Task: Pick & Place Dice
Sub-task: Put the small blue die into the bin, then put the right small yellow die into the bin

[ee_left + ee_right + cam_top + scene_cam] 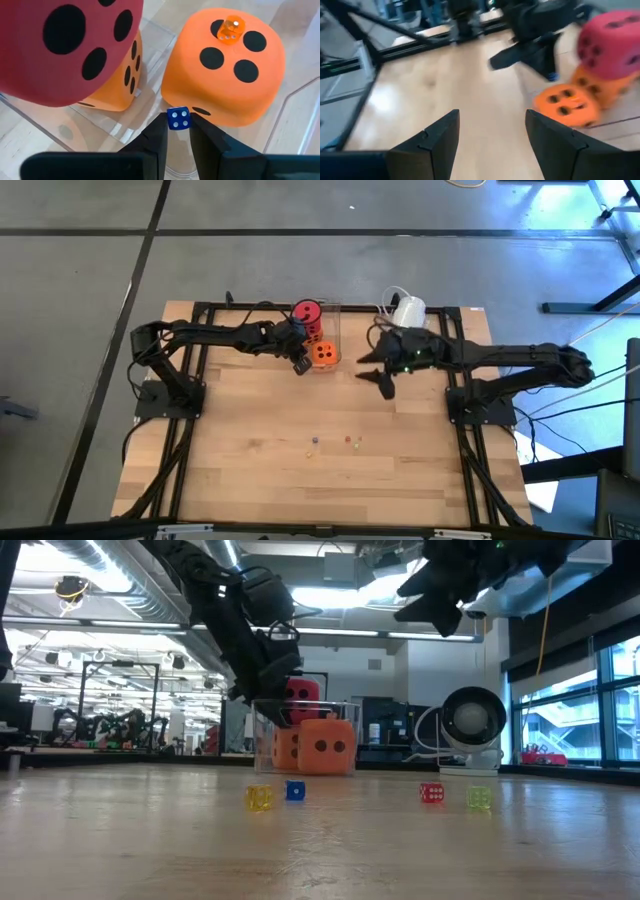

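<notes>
Clear container (328,340): three big dice (227,65). Left gripper (178,131) beside it clamps small blue die (178,119); right gripper (492,132) apart.

The left arm reaches across from its base toward the far middle, wrist bent down, so that the left pincer (301,364) hangs low with its fingers (159,135) drawn close together, nipping a tiny blue die (178,119) between their tips. The right arm stretches the other way from its own base, its forearm level and its wrist raised. The right pincer (383,383) is off to the side of the left one, well apart from it, held high with its fingers (440,135) spread wide and nothing between them.
</notes>
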### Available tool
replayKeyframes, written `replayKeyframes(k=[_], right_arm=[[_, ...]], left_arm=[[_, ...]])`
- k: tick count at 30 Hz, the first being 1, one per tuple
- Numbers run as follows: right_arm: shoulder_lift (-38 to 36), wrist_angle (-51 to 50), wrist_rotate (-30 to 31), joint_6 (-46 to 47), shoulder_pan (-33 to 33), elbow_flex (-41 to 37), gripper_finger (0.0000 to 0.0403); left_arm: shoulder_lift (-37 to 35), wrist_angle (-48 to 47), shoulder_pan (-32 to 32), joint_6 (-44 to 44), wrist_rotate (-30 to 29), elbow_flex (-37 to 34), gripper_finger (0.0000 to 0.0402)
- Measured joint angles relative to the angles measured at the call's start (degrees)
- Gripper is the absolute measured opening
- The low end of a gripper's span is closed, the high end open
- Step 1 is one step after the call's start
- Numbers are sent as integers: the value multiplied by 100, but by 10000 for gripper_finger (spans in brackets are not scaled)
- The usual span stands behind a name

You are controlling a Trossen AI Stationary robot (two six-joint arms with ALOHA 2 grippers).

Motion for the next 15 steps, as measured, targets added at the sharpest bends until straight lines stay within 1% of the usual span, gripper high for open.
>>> replayKeyframes(k=[2,5,10,12,15], right_arm=[[58,-46,8,163,281,0,228],[245,-195,10,158,691,0,228],[855,-337,82,155,1322,0,228],[1117,-345,233,154,1557,0,228],[1466,-311,619,154,1872,0,228]], left_arm=[[0,-2,1,0,63,0,73],[0,-2,0,2,110,1,74],[0,0,2,0,110,1,94],[0,0,1,-1,110,1,104],[0,0,2,-7,110,1,116]])
